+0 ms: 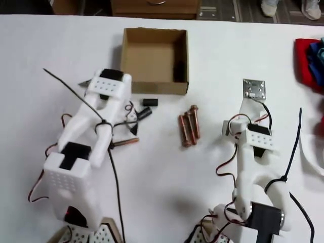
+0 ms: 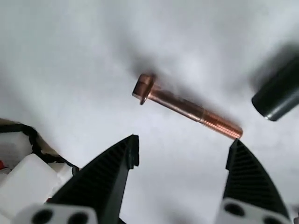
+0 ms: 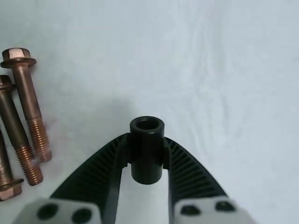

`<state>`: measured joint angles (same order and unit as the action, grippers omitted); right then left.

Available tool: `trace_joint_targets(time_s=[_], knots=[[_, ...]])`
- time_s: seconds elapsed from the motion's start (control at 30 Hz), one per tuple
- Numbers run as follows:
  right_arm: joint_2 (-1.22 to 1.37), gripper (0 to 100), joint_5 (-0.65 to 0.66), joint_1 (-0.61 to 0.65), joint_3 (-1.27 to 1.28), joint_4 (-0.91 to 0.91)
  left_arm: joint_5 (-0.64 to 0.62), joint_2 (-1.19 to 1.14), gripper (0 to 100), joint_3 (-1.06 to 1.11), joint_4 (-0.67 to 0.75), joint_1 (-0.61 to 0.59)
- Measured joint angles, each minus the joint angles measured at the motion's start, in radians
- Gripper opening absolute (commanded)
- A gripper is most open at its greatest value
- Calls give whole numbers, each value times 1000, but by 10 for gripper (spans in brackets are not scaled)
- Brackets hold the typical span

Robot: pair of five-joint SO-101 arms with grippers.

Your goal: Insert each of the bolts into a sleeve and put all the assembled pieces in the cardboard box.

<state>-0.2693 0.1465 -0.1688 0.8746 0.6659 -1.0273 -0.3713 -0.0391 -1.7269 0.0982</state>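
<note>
In the left wrist view, one copper bolt lies on the white table just beyond the tips of my left gripper, which is open and holds nothing. A black sleeve lies close by. From above, that bolt rests beside the left arm, with two black sleeves a little farther back. My right gripper is shut on a black sleeve, held upright with its bore facing up. Three more bolts lie together beside it. The cardboard box stands at the back.
A dark piece lies in the box's right corner. A metal plate sits past the right arm. Red cloth lies at the right edge. Loose cables hang around both arms.
</note>
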Motion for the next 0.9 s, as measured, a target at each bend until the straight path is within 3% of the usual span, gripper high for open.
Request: trace_joint_targets(time_s=[0.27,0.67,0.9], knots=[[0,21,0,0,0,0,-18,-101,317,-5,0,-37],[0,21,0,0,0,0,-12,-358,317,-221,-49,-83],[0,21,0,0,0,0,238,-377,316,-245,-49,-100]])
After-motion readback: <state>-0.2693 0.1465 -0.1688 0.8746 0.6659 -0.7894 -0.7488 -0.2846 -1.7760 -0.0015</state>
